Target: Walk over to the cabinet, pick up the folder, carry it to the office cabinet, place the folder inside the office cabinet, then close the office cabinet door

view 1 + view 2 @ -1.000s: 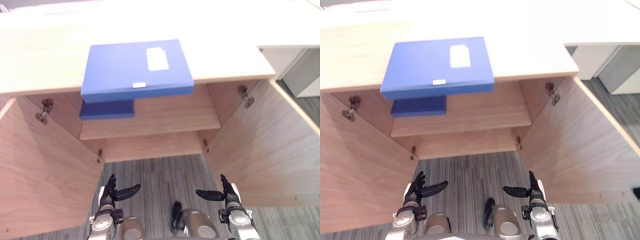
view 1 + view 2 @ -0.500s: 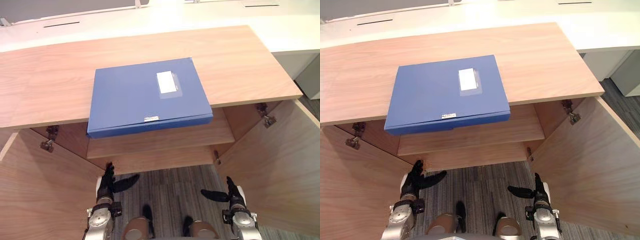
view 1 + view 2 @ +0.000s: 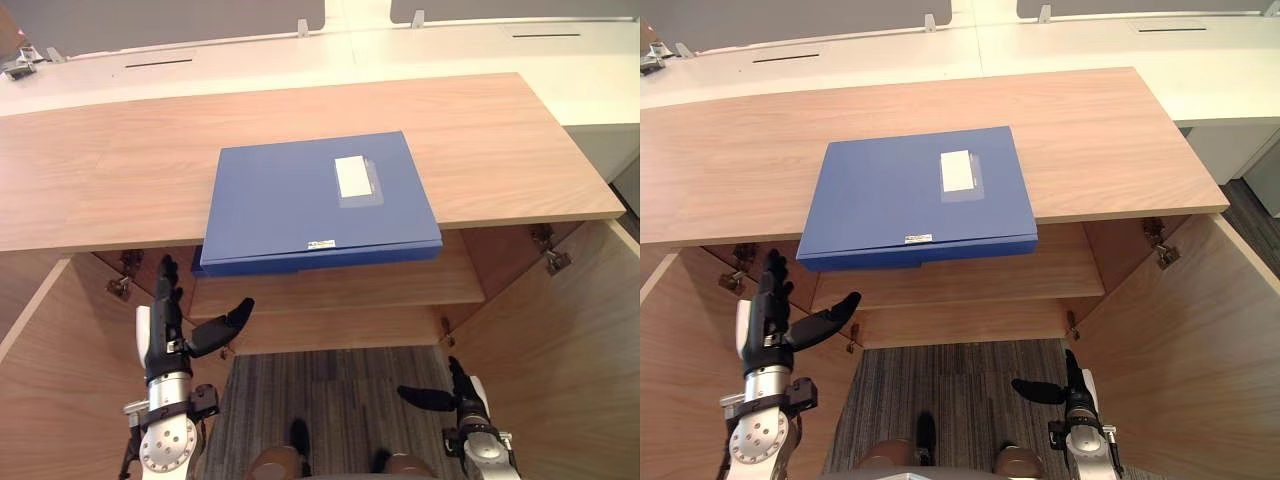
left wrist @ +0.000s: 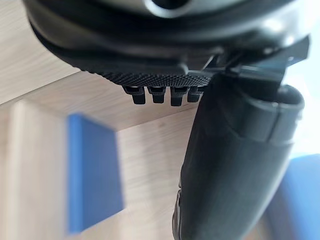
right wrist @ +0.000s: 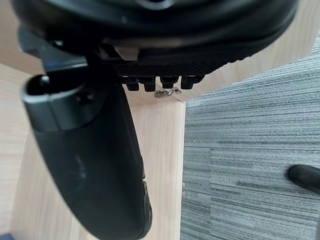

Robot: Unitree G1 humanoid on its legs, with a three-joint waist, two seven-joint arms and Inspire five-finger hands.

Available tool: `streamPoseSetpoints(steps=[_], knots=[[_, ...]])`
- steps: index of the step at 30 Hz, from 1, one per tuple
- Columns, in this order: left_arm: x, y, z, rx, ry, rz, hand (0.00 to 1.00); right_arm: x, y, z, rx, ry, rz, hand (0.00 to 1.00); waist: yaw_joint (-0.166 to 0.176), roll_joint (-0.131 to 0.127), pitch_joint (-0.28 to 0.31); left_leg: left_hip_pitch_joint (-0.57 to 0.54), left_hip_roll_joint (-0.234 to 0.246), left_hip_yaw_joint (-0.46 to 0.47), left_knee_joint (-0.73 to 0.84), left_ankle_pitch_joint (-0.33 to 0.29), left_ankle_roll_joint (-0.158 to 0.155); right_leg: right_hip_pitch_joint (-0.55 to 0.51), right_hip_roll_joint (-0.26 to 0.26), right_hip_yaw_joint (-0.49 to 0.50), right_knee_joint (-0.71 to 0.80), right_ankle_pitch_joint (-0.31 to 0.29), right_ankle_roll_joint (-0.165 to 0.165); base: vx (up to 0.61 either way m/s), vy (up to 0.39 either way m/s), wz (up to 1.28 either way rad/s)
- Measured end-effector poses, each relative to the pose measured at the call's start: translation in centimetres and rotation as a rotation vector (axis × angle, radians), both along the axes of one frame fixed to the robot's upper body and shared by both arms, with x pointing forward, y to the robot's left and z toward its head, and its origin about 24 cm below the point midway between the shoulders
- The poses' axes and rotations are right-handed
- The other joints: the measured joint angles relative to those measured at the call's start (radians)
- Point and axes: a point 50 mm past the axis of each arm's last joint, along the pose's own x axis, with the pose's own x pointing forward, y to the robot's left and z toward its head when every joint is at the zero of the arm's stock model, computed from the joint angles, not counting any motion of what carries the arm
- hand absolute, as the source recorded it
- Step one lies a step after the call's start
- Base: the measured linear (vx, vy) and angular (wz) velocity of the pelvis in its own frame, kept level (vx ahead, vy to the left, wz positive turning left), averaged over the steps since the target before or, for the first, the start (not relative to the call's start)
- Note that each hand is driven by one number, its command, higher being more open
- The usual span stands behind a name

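Fingers [image 3: 169,295] of the left hand [image 3: 165,340] stand straight and apart, holding nothing, just below the left front corner of the folder [image 3: 315,200]. The right hand [image 3: 465,398] hangs lower, likewise spread. The folder lies flat on the cabinet [image 3: 110,190], overhanging its front edge. Pickup looks to be the step in hand: the left hand must reach that overhang and clamp.

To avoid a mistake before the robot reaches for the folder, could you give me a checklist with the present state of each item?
1. The folder lies flat on the cabinet top, near edge overhanging: ok.
2. The left hand is open, holding nothing: ok.
3. The right hand is open, holding nothing: ok.
4. The left door and right door are open: ok.
5. Left hand at the folder: not ok, still below it and apart from it.
6. Free room on the shelf: ok.
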Motion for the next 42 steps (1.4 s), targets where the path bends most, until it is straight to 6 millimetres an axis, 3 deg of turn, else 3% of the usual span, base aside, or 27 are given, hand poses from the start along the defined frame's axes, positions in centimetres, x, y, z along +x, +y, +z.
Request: streamPoseSetpoints(steps=[4, 9, 20, 21, 24, 33, 42], knots=[[0.0, -0.1, 2.9, 0.212, -0.095, -0.016, 1.00, -0.2, 0.4, -0.1, -0.032, 0.015, 0.053, 1.00, -0.001, 0.008, -0.023, 0.018, -0.004, -0.004, -0.038, 0.020, 0.002, 0.008, 0.000, -0.004, -0.014, 0.006, 0.004, -0.01, 0.007, 0.02], [0.3, -0.9, 4.4, 0.392, -0.141, -0.077, 1.00, -0.7, 0.4, -0.3, -0.063, 0.029, 0.078, 1.00, -0.003, 0.010, -0.030, 0.036, -0.008, 0.000, -0.054, 0.025, 0.004, 0.019, -0.002, 0.000, -0.020, 0.007, 0.005, 0.00, 0.001, -0.02], [1.6, -3.9, 4.3, 0.606, -0.157, -0.295, 1.00, -1.7, 0.4, -1.1, -0.081, 0.088, 0.097, 1.00, -0.016, 0.010, -0.059, 0.062, -0.001, 0.052, -0.091, 0.030, 0.001, 0.015, 0.008, 0.053, -0.050, 0.022, 0.007, 0.01, -0.001, -0.15], [1.7, -4.0, 4.0, 0.616, -0.151, -0.307, 0.00, -1.7, 0.4, -1.1, -0.081, 0.088, 0.097, 1.00, -0.017, 0.010, -0.061, 0.062, 0.000, 0.055, -0.091, 0.030, 0.001, 0.013, 0.009, 0.056, -0.050, 0.022, 0.007, 0.00, -0.012, -0.11], [2.0, -4.2, 3.4, 0.656, -0.128, -0.320, 0.00, -1.8, 0.3, -1.1, -0.082, 0.090, 0.095, 1.00, -0.019, 0.009, -0.076, 0.061, 0.003, 0.068, -0.091, 0.029, 0.000, 0.006, 0.012, 0.070, -0.050, 0.024, 0.005, 0.00, -0.009, -0.11], [3.6, -5.2, 5.1, 0.825, -0.266, -0.300, 0.00, -1.9, 0.4, -1.2, -0.079, 0.093, 0.093, 1.00, -0.034, 0.004, -0.114, 0.061, 0.007, 0.081, -0.096, 0.029, -0.001, -0.003, 0.016, 0.083, -0.054, 0.033, 0.005, -0.03, -0.005, -0.05], [3.9, -5.5, 4.6, 0.764, -0.249, -0.275, 0.00, -1.3, 0.6, -0.7, -0.040, 0.051, 0.052, 1.00, -0.038, -0.008, -0.122, 0.058, 0.007, 0.087, -0.092, 0.029, 0.000, 0.000, 0.019, 0.089, -0.079, 0.050, 0.007, 0.00, 0.000, -0.01]])
